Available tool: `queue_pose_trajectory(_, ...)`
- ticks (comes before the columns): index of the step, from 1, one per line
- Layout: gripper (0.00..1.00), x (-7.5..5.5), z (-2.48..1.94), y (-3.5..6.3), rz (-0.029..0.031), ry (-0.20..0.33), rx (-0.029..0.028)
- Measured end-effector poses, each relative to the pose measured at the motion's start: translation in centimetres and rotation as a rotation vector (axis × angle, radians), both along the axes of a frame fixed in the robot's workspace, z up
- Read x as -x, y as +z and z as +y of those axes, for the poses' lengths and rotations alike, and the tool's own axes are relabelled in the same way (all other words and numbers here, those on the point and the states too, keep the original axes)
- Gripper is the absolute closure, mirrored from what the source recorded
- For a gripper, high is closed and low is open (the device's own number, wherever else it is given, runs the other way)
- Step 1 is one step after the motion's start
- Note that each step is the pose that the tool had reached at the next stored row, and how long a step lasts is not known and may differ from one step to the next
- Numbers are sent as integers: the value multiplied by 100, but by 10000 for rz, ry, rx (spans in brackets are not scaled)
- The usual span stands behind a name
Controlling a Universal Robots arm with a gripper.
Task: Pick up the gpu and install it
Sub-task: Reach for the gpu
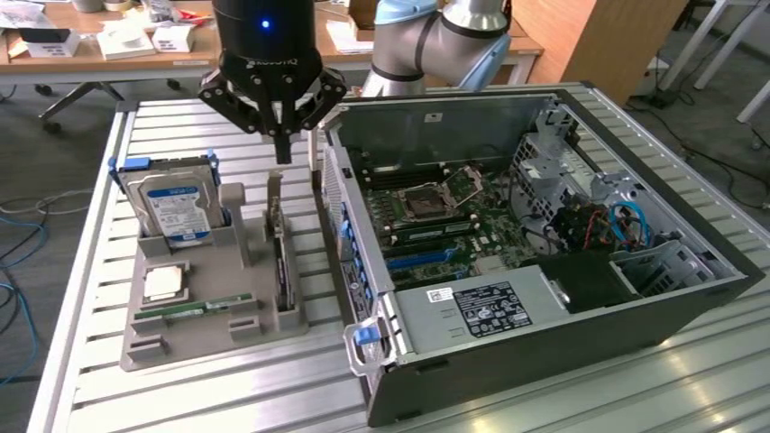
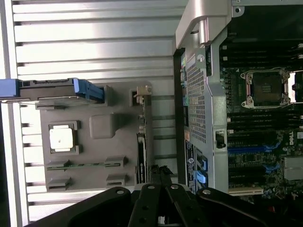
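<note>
My hand (image 1: 284, 152) hangs closed on nothing, just above the grey holder (image 1: 198, 336) at its gpu end. The gpu (image 1: 280, 248) stands on edge in the holder's slot, on the side nearest the open case (image 1: 565, 361). I reckon that offers its top edge for pinching. I can't read the blue-white label on the hard drive (image 1: 175, 212).

You see the gpu (image 1: 279, 236) edge-on in the holder (image 1: 198, 332), so neither face shows. The hard drive (image 1: 175, 209) has its lower part sunk out of sight in its own slot. The arm (image 1: 439, 41) runs off the top of the exterior frame. Print on the case (image 1: 542, 370) label (image 1: 488, 307) is too small for you to read. In the wrist view the gripper (image 2: 161, 172) covers one end of the gpu, and the motherboard (image 2: 265, 123) is cut by the frame edge.
</note>
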State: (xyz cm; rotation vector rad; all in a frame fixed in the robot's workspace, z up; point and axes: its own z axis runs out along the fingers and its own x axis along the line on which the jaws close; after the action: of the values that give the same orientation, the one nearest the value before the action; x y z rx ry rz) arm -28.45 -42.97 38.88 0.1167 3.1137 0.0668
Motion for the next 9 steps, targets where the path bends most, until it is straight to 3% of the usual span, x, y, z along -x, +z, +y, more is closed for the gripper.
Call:
queue_pose_trajectory(5, 89, 4, -79, 0, 0, 1, 1)
queue_pose_trajectory(9, 89, 13, -85, 0, 0, -2, 2)
